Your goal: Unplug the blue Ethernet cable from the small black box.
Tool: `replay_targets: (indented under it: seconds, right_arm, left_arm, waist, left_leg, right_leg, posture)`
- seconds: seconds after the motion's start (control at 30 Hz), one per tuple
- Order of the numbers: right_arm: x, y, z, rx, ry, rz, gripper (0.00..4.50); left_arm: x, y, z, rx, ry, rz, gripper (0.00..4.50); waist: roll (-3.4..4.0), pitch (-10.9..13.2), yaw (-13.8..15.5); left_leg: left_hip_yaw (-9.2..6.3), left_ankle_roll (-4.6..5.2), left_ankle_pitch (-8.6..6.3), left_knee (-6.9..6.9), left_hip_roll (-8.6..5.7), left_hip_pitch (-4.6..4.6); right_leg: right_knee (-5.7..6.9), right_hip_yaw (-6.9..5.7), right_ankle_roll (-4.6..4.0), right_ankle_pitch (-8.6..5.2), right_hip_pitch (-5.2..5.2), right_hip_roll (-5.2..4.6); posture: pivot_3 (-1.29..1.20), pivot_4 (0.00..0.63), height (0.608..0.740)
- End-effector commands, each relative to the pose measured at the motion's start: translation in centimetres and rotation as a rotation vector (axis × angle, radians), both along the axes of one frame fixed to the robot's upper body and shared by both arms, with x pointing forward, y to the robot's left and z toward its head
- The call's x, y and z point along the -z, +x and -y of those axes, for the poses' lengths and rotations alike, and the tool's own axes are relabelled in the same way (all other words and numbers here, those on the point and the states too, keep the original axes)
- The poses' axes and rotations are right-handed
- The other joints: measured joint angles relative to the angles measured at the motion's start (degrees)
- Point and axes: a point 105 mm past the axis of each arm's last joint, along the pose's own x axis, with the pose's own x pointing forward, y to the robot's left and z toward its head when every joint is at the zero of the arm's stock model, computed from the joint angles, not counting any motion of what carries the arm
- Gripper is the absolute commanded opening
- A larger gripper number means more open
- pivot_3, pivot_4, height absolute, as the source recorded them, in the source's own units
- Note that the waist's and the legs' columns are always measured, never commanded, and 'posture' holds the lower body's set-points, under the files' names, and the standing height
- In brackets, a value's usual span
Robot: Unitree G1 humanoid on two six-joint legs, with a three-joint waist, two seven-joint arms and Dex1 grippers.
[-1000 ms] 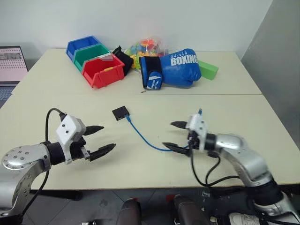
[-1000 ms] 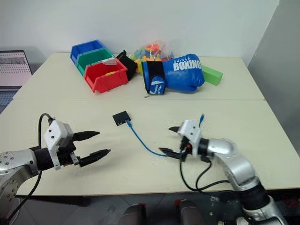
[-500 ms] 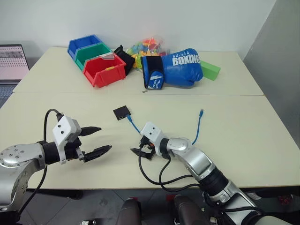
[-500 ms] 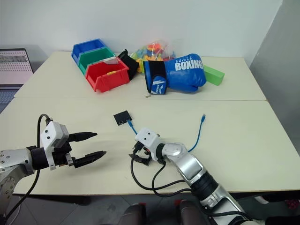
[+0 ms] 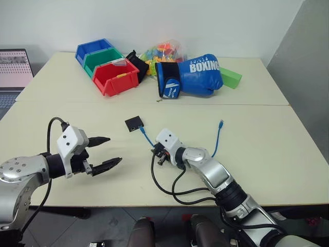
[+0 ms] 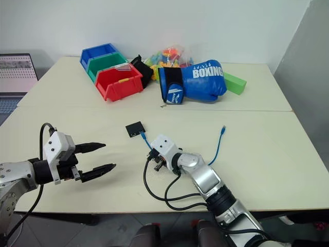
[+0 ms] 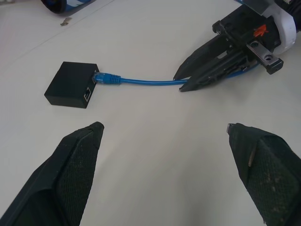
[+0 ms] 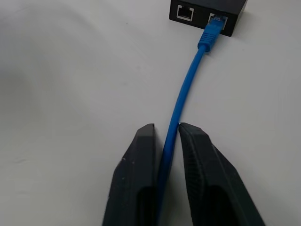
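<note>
Right gripper point(image 8: 164, 141) closing around the blue Ethernet cable point(image 8: 186, 89), a short way back from its plug.

The plug sits in one port of the small black box point(image 7: 71, 84), just beyond those closing fingers on the table point(image 5: 267, 139). The left gripper point(image 5: 104, 153) hangs wide open nearby, touching nothing. Past the fingers the cable passes under the right wrist, hidden there, and its free end lies on the far side.
</note>
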Motion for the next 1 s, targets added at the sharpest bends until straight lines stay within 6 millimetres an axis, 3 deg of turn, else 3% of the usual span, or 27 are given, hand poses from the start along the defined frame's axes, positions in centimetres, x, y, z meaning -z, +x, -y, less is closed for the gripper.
replay_targets:
  seconds: [0.03,0.17,0.3,0.4,0.5,0.67,0.8,1.0]
  right_arm:
    - [0.6,1.4,4.7,0.095,-0.076,0.004,0.01]
    - [0.0,0.9,8.6,0.092,-0.135,0.025,0.01]
    - [-1.0,-1.6,14.9,0.056,-0.242,0.017,0.01]
    - [-1.3,-3.4,16.5,0.0,-0.295,-0.009,0.01]
    - [-1.3,-3.9,16.5,-0.022,-0.305,-0.007,0.01]
    - [-1.0,-3.7,15.6,-0.015,-0.268,-0.005,1.08]
    - [-1.7,-2.2,14.3,0.046,-0.168,-0.009,2.08]
    - [-1.1,0.1,12.2,0.116,-0.099,-0.04,2.08]
  left_arm:
    - [-0.8,0.3,0.6,0.035,0.012,0.034,4.5]
    - [-0.7,0.5,0.9,0.054,0.004,0.031,4.5]
    - [-0.4,0.6,1.4,0.08,-0.011,0.018,4.5]
    - [-0.3,0.6,1.9,0.104,-0.034,0.008,4.5]
    - [-0.2,0.5,2.3,0.135,-0.046,-0.007,4.5]
    - [0.1,0.0,3.0,0.185,-0.067,-0.041,4.5]
    - [0.6,-1.0,3.6,0.235,-0.074,-0.091,4.5]
    - [1.1,-1.3,4.3,0.266,-0.077,-0.106,4.5]
  waist:
    - [0.01,0.01,0.31]
    - [-0.02,-0.01,1.23]
    - [0.07,0.04,1.58]
    - [0.05,0.03,1.45]
    - [0.02,0.02,0.2]
    - [0.04,0.03,-0.66]
    - [0.04,0.04,-0.65]
    - [0.06,0.05,-0.51]
  left_leg:
    - [0.0,0.0,0.0,0.01,-0.01,0.0]
    - [0.01,0.0,0.0,0.02,-0.08,-0.06]
    - [0.01,0.0,0.0,0.02,-0.07,-0.09]
    - [0.04,0.01,-0.01,0.0,-0.11,-0.13]
    - [-0.02,0.01,-0.01,0.0,0.01,-0.05]
    - [0.0,0.01,-0.01,-0.01,0.11,0.02]
    - [0.01,0.01,-0.01,0.0,0.05,-0.01]
    - [0.0,0.01,-0.01,0.0,0.02,-0.03]
  right_leg:
    - [-0.01,0.0,0.0,0.0,0.01,-0.01]
    - [-0.09,-0.04,0.0,0.01,0.03,-0.08]
    - [-0.14,-0.04,0.04,-0.02,0.04,-0.09]
    - [-0.2,-0.07,0.11,-0.06,0.04,-0.15]
    - [-0.14,-0.03,0.11,-0.06,0.04,-0.01]
    - [-0.05,0.02,0.1,-0.06,0.03,0.07]
    - [-0.07,0.02,0.11,-0.06,0.02,0.08]
    - [-0.07,0.02,0.1,-0.06,0.02,0.05]
  posture:
    - [0.0,0.15,0.74]
    - [0.0,0.15,0.74]
    - [0.0,0.15,0.74]
    - [0.0,0.15,0.74]
    - [0.0,0.15,0.74]
    - [0.0,0.15,0.74]
    - [0.0,0.15,0.74]
    - [0.0,0.15,0.74]
